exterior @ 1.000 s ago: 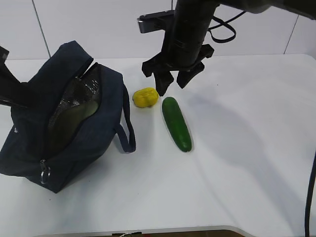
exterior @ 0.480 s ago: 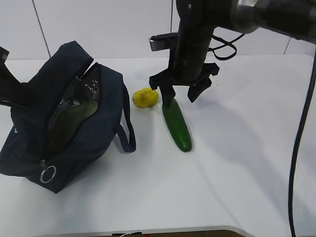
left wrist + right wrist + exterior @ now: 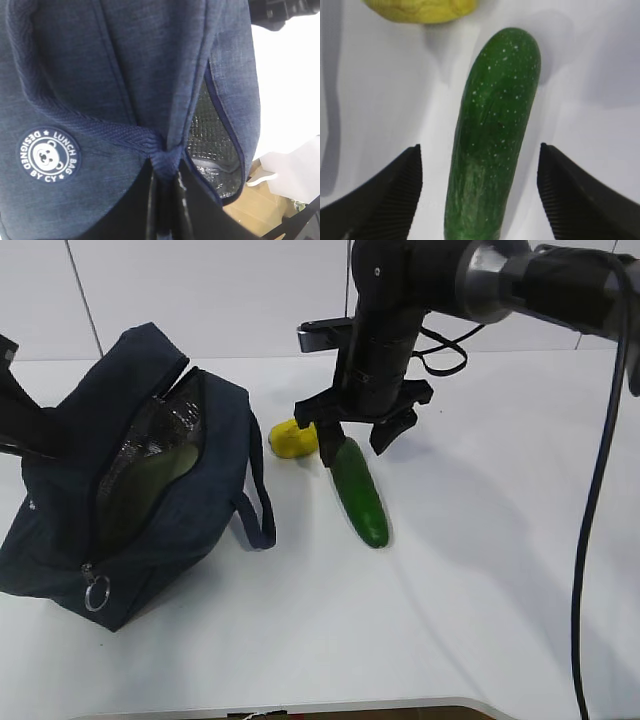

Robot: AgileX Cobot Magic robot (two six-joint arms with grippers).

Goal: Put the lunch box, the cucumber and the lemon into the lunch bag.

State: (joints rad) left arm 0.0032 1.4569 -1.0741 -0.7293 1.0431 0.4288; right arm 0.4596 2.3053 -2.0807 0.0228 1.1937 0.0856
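Note:
The navy lunch bag (image 3: 150, 500) stands open at the left, showing silver lining. A pale green surface (image 3: 150, 475) lies inside it, seemingly the lunch box lid. The dark green cucumber (image 3: 360, 495) lies on the white table, with the yellow lemon (image 3: 290, 440) just beyond its far end on the left. My right gripper (image 3: 355, 435) is open, low over the cucumber's far end. In the right wrist view the cucumber (image 3: 495, 135) lies between the fingers (image 3: 390, 195) without touching them, the lemon (image 3: 420, 10) above. My left gripper (image 3: 162, 170) is shut on the bag's upper edge.
The white table (image 3: 500, 540) runs to the right and front of the cucumber. The bag's loop handle (image 3: 258, 510) hangs toward the cucumber. A metal zipper ring (image 3: 96, 592) hangs at the bag's near end. A white wall stands behind.
My right gripper has come down and shifted slightly, from above the lemon and cucumber to straddling the cucumber's far end. The bag and left arm have stayed put.

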